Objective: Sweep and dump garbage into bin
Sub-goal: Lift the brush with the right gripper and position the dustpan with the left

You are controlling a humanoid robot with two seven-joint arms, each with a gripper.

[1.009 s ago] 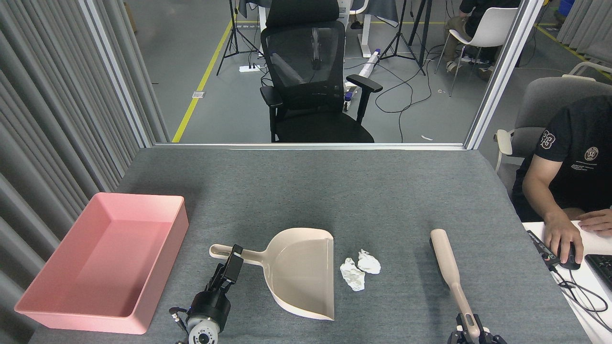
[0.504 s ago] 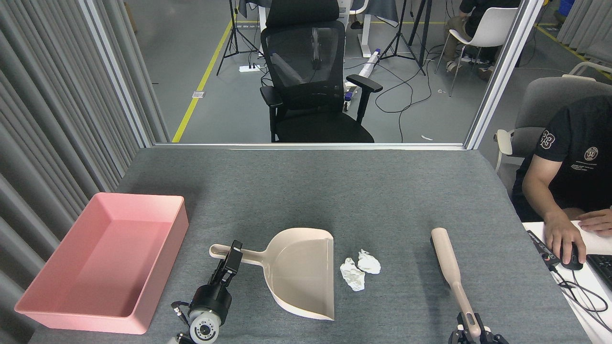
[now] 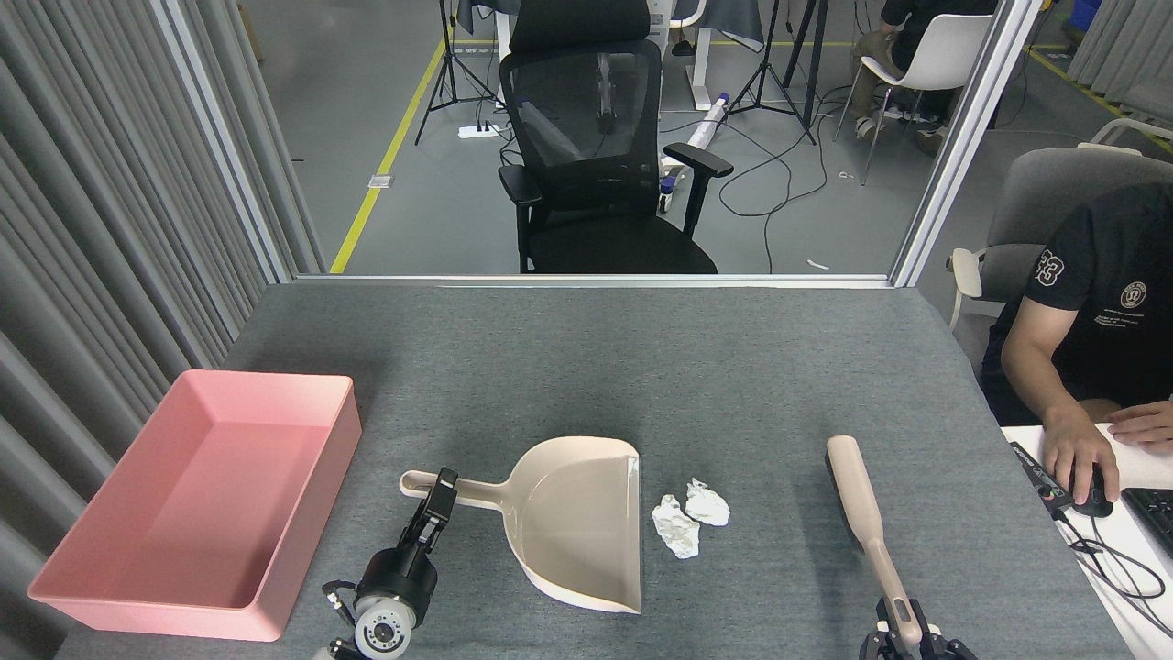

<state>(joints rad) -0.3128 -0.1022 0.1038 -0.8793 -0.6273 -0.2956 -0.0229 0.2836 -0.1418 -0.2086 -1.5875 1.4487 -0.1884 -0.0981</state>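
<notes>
On the dustpan handle, left fingers clamp.

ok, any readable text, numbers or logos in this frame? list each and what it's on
"83" or "33", first digit unclear: white number on the sleeve of the person's black T-shirt.
Round chest logo with lines of text under it, on the same shirt: too small to read.
Pink bin, dustpan, brush: no markings visible.

garbage: two crumpled white wads, touching, on mat | bin: pink tray, upright, far left
</notes>
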